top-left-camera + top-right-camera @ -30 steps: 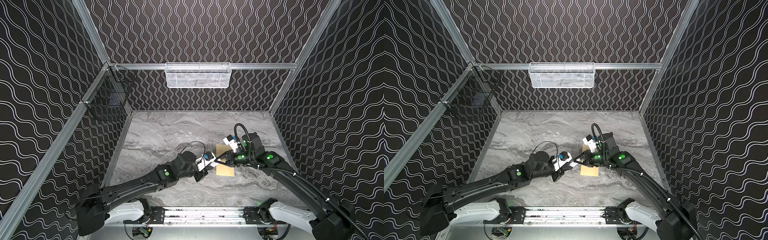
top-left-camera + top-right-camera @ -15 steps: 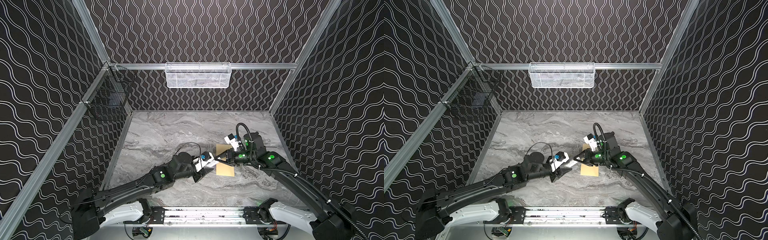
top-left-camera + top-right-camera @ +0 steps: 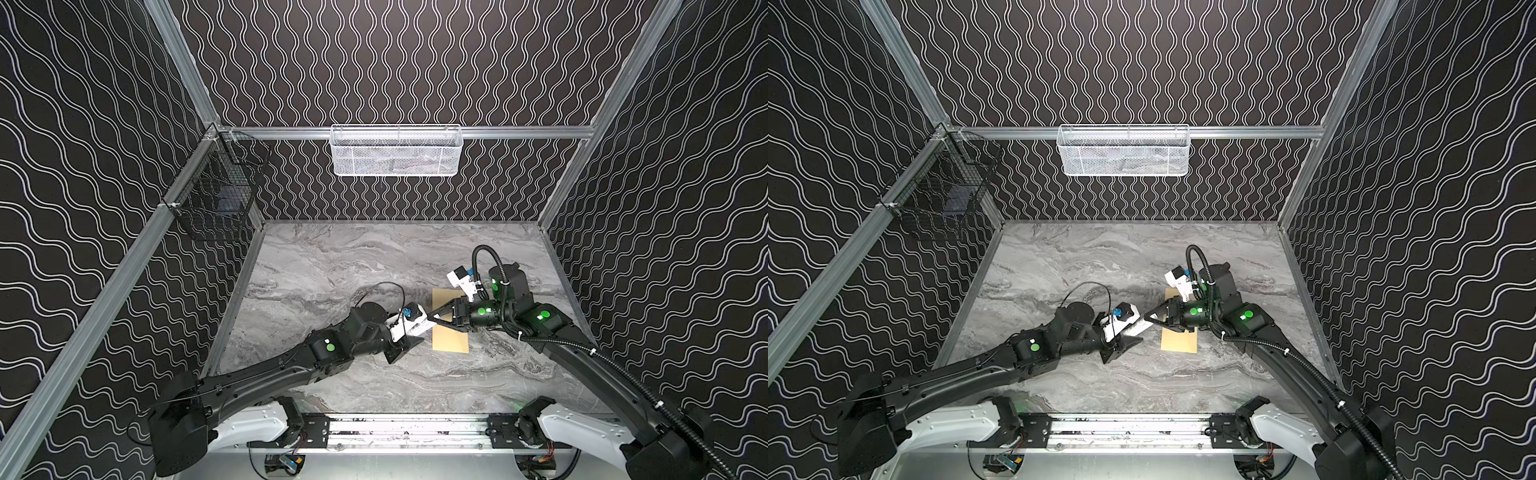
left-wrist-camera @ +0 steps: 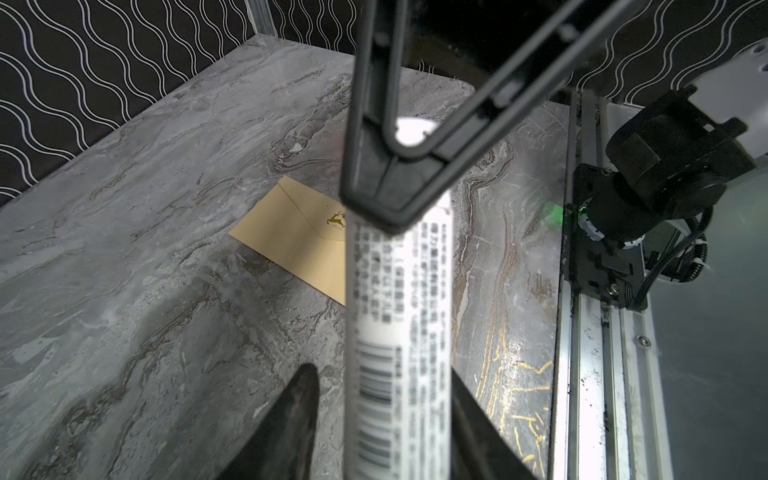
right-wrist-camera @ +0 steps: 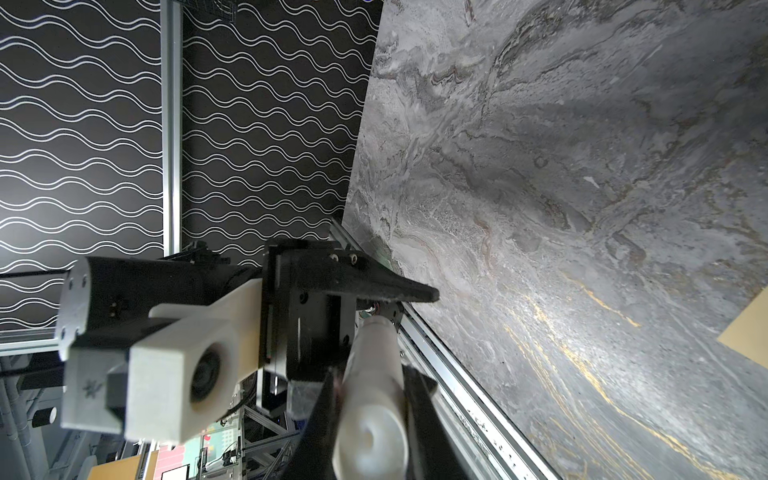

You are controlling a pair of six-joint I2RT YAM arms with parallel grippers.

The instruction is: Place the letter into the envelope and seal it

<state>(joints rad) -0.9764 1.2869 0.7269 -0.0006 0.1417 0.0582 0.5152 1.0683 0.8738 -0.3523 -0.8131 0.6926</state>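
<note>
Envelope (image 4: 291, 245): matt tan paper is seen; gold mark (image 4: 336, 219) is printed on it. Tube (image 4: 399, 324): smooth white plastic, printed label. Table (image 3: 332, 266): smooth grey marble-look top, semi-gloss glare is noted. Front rail (image 3: 407, 428): bare metal. Mesh basket (image 3: 395, 151): white-coated metal. Wire basket (image 3: 216, 199): black.

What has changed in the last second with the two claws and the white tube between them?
The left gripper opened its jaws and is now closing them around the white cylindrical tube, which runs between them. The right gripper kept its grip on the tube; the tan paper envelope stayed flat on the grey marble table.
</note>
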